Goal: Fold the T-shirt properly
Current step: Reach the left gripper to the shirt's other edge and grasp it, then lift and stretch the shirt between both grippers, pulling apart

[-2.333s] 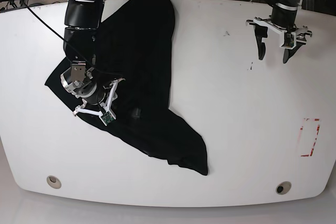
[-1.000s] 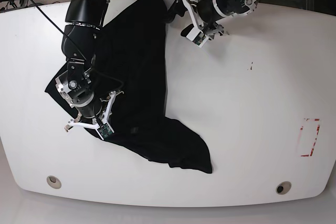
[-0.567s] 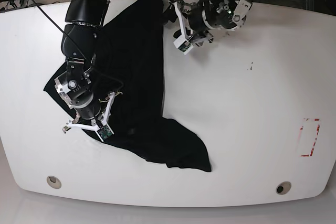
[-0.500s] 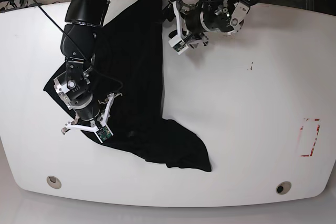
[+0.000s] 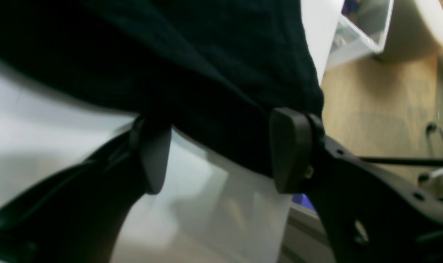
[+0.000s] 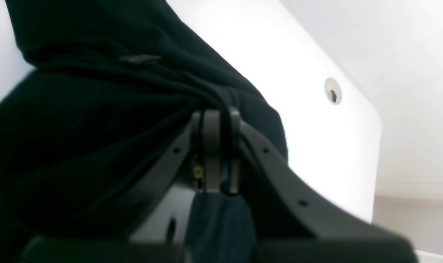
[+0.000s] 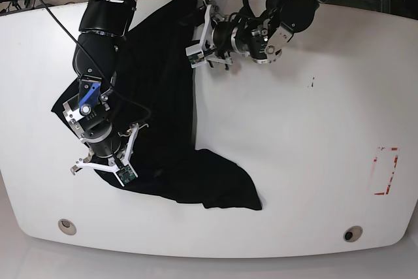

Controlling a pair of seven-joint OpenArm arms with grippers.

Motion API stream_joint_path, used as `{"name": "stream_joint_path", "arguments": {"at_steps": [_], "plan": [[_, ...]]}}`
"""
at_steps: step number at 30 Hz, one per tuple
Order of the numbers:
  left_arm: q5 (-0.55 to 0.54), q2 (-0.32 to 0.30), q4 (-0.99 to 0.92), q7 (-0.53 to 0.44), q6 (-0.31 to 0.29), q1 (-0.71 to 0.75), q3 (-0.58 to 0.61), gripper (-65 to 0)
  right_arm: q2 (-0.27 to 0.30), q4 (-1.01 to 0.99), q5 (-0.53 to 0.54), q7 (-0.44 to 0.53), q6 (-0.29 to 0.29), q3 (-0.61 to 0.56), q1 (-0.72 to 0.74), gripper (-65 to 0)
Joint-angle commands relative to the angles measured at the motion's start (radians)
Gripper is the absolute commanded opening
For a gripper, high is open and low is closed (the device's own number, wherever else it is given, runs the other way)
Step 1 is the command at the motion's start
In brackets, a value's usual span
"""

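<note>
In the base view your left gripper (image 7: 196, 38) has swung in from the upper right to the T-shirt (image 7: 163, 109) edge at top centre. In the left wrist view its jaws stand spread astride that hem. In the right wrist view your right gripper (image 6: 218, 146) pinches bunched cloth.

Surfaces as I see them from my station:
T-shirt (image 7: 163, 96): soft black cloth, matt, fine knit weave, creased in folds.
Table (image 7: 307, 161): smooth white top, slight sheen, a few dark scuffs.
Left gripper (image 5: 221, 153): matt black plastic fingers, smooth pads.
Right gripper (image 6: 216, 146): matt dark plastic, grey pad edges.
Floor (image 5: 382, 106) beyond the table edge: pale wood look, smooth.
</note>
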Motion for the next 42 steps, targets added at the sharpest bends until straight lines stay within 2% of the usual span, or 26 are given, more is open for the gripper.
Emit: {"name": "stream_joint_path", "arguments": {"at_steps": [1,4,7,13,17,20,27,37,42], "plan": [[0.025,0.0,-0.042,0.032,0.007,-0.015,0.015,-35.3,-0.008,0.024,0.005,0.016,-0.007,0.001,0.023,-65.0],[0.026,0.002,-0.088,0.032,0.007,-0.024,0.017,-51.7,-0.014,0.035,0.005,0.016,-0.007,0.001,0.023,-65.0],[0.028,0.002,-0.098,0.023,0.007,-0.024,0.017,-58.9,-0.014,0.042,0.005,0.016,-0.007,0.001,0.023,-65.0],[0.026,-0.027,-0.097,-0.041,0.013,-0.024,-0.014,-59.7,-0.015,0.047,0.005,0.016,-0.007,0.003,0.026,-65.0],[0.026,-0.04,-0.069,-0.069,0.076,-0.013,-0.12,-64.7,-0.037,0.047,0.004,0.015,-0.007,0.007,0.054,-65.0],[0.02,-0.041,-0.035,-0.063,0.119,0.011,-0.217,-65.0,-0.038,0.047,0.005,0.015,-0.007,0.003,0.066,-65.0],[0.023,-0.046,0.066,-0.061,0.126,0.042,-0.384,-65.0,-0.069,0.033,0.004,0.015,-0.007,-0.026,0.137,-65.0],[0.028,-0.185,0.253,-0.026,0.123,0.04,-0.585,-65.0,-0.071,-0.028,0.002,0.015,-0.007,-0.094,0.263,-65.0],[0.022,-0.253,0.293,-0.003,0.122,-0.036,-0.646,-65.0,-0.071,-0.084,0.002,0.015,-0.007,-0.094,0.344,-65.0]]}}
